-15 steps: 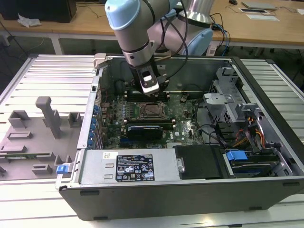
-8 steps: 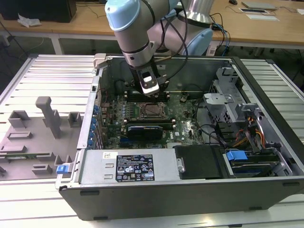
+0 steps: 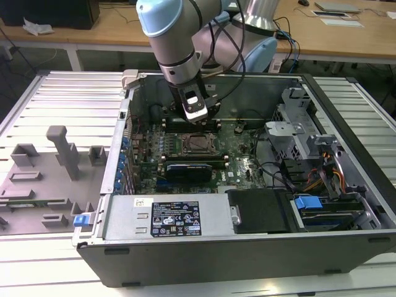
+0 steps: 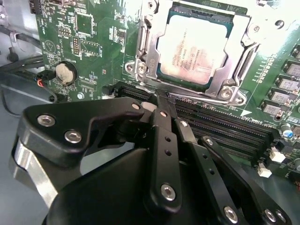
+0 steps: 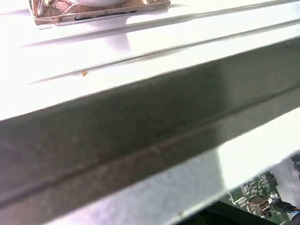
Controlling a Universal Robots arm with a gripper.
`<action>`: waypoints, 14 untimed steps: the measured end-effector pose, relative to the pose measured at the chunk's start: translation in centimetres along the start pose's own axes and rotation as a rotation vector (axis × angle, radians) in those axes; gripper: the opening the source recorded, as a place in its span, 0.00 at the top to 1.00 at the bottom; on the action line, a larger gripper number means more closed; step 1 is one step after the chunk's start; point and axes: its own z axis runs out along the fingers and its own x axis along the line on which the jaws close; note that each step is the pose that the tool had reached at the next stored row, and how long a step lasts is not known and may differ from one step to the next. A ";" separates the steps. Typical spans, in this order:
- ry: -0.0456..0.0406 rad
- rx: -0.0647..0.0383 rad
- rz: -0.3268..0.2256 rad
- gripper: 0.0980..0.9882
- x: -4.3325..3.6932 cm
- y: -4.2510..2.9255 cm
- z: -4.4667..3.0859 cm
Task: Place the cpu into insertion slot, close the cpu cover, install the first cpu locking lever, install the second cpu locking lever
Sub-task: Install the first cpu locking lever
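in the centre of the exterior view the gripper is seen lowered into the open computer case. it is held just above the insertion slot on the green board. in the second wrist view the cpu is found lying in that slot, with the cpu cover laid around it as a silver frame, so the first two steps are judged done. the jaws are held together, with nothing visible between them. the tips are placed just beside a thin silver rod, taken to be a locking lever, which runs along the socket edge nearest the memory slots. whether the rod is touched cannot be told, nor whether either lever is hooked under its catch.

several faults can be foreseen. the rod is thin and probably sprung, so it could be lost from the closed tips if pushed off-centre, and would then spring back. the memory slots and small board parts lie close to the tips and could be scraped by a slip or too deep a push. if the cover is not lying flat, lever force could be passed unevenly to the contacts beneath. in the first wrist view a grey case edge is shown close by, so the wrist could be knocked against it.
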 end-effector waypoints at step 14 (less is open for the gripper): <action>-0.0101 -0.007 0.000 0.99 0.09 -0.48 0.71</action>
